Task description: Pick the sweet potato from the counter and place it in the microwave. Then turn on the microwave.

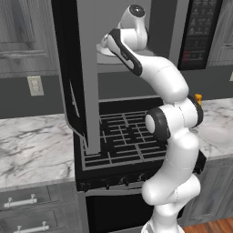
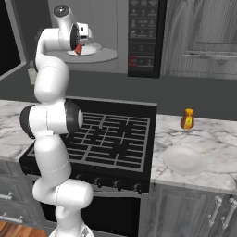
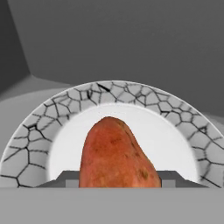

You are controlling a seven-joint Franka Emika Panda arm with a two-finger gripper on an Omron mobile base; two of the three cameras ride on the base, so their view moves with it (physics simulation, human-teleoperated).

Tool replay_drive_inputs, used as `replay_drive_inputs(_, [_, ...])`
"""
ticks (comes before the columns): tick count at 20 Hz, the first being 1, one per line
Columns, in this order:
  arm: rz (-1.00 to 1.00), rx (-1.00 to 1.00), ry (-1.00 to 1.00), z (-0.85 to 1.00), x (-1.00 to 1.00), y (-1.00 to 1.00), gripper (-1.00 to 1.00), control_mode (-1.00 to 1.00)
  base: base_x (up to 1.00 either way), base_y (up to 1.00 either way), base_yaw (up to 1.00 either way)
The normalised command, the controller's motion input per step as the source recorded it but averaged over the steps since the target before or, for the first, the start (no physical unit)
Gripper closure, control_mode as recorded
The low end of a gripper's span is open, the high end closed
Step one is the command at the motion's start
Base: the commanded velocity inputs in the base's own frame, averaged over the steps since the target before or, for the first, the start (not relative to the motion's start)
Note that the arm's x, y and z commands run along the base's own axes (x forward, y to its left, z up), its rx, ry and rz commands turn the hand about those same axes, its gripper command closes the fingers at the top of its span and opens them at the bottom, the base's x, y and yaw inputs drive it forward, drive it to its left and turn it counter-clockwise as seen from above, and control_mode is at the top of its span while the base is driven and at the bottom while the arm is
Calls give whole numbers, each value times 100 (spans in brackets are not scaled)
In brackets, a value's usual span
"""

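Observation:
The microwave (image 2: 143,32) hangs above the stove with its black glass door (image 1: 86,68) swung wide open to the left. My gripper (image 2: 79,45) reaches into the grey interior and is shut on the orange-red sweet potato (image 2: 78,49). In the hand view the sweet potato (image 3: 116,153) stands between my two dark fingertips (image 3: 65,178), tapered end pointing away, over the microwave's round plate (image 3: 39,131) with a crackled rim. I cannot tell whether the tuber touches the plate. The marble counter (image 2: 208,139) lies to both sides of the stove.
The black grated stovetop (image 2: 111,139) lies directly under my arm. On the right counter are an orange bottle with a yellow label (image 2: 187,119) and a white plate (image 2: 184,159). The open door (image 1: 86,68) hangs over the stove's left side. Grey drawers (image 1: 27,200) sit below.

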Motion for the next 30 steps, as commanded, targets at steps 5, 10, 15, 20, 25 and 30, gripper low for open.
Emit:
replay_drive_inputs(5, [0,0,0,-4,7,0,100,-100,0,0,0])
replay_drive_inputs(10, [0,0,0,0,6,0,100,-100,0,0,0])
replay_drive_inputs(15, [0,0,0,0,8,0,-100,-100,0,0,0])
replay_drive_inputs(20, [0,0,0,0,7,0,-100,-100,0,0,0])
replay_drive_inputs(25, [0,0,0,0,16,0,-100,-100,0,0,0])
replay_drive_inputs(30, [0,0,0,0,18,0,-100,-100,0,0,0])
